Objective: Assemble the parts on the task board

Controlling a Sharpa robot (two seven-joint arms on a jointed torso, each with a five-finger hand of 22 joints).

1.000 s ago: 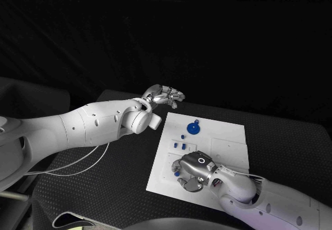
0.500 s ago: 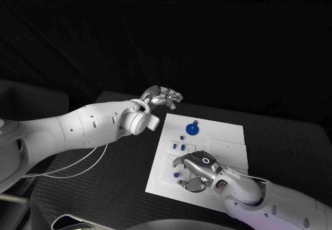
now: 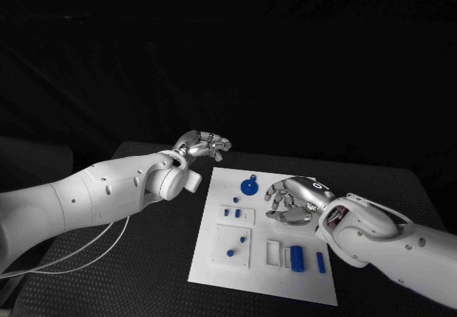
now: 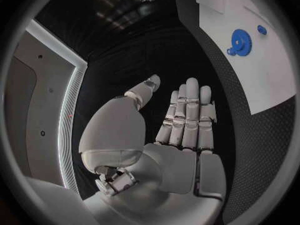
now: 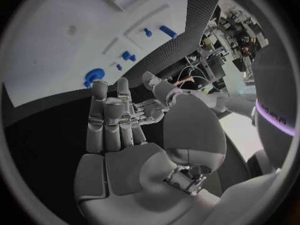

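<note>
The white task board (image 3: 219, 264) lies in the middle of the black table. A blue gear (image 3: 249, 187) sits near its far edge, with small blue parts (image 3: 232, 212) below it and two long blue parts (image 3: 297, 257) near the front. My right hand (image 3: 293, 200) hovers over the board's far right part with its fingers loosely spread and nothing in them. My left hand (image 3: 202, 144) is raised beyond the board's far left corner and holds nothing. In the left wrist view its fingers (image 4: 187, 120) are straight, with the gear (image 4: 239, 39) on the board (image 4: 250, 80) ahead. The right wrist view shows the right hand's flat fingers (image 5: 109, 120) and the gear (image 5: 95, 76).
A white cable (image 3: 86, 261) trails over the black table (image 3: 124, 277) under the left arm. A white recessed block (image 3: 234, 246) and a narrow white slot (image 3: 273, 252) sit on the board's near half.
The camera has shifted. My right hand has lifted off the board's near left part and moved to the far right part, uncovering the front parts. The left hand stays raised.
</note>
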